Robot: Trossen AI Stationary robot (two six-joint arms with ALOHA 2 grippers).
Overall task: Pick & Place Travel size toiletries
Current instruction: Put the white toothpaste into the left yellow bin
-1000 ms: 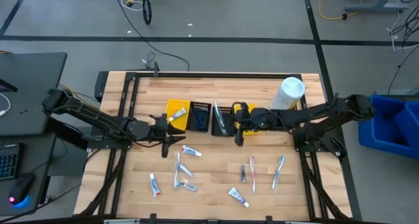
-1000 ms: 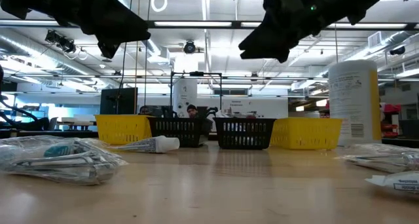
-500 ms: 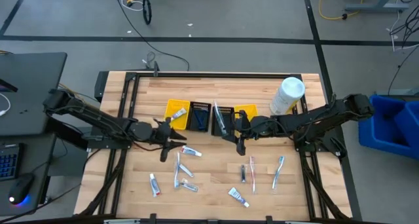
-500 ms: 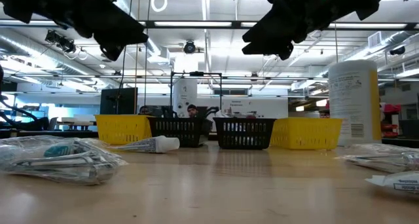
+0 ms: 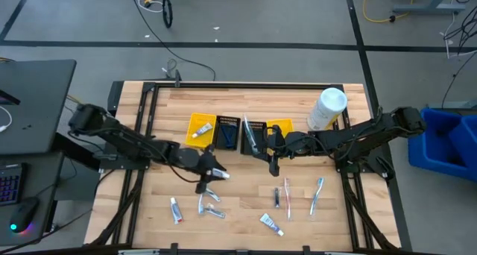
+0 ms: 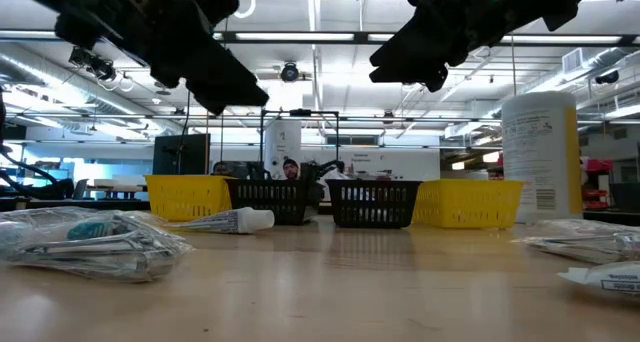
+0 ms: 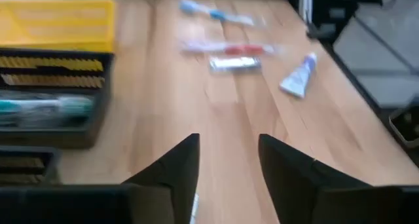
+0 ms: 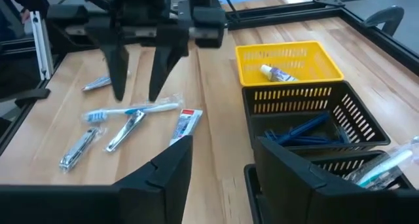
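- The left gripper (image 5: 206, 179) hangs over the middle of the table (image 5: 246, 210), just above a wrapped blue toothbrush (image 8: 131, 111) and a toothpaste tube (image 5: 218, 173); its fingers (image 8: 118, 73) stand apart and hold nothing.
- The right gripper (image 5: 273, 159) hovers at the near edge of the row of baskets, beside the right-hand black basket (image 5: 254, 128); its fingers (image 8: 163, 171) are spread and empty.
- Four baskets sit in a row across the middle of the table: a yellow basket (image 5: 201, 126) on the left with one white tube (image 8: 278, 73) lying in it, a black basket (image 5: 228, 130) holding blue pieces, the other black basket with a clear-wrapped toothbrush (image 5: 249, 136), and a second yellow basket (image 5: 282, 124) partly under the right arm.
- Loose toiletries lie on the near half of the table: a tube (image 5: 176, 209) at the left, two metal nail clippers (image 8: 105, 137) near the left gripper, a red toothbrush (image 5: 277, 197) and another nail clipper (image 5: 288, 197) side by side, a blue toothbrush (image 5: 317, 194) farther right, and another tube (image 5: 271, 224) nearest the front edge.
- A big white bottle (image 5: 328, 108) stands at the far right; in the low view its label carries small print too fine to read.
- The tubes show red and blue marks, but no brand name can be made out.
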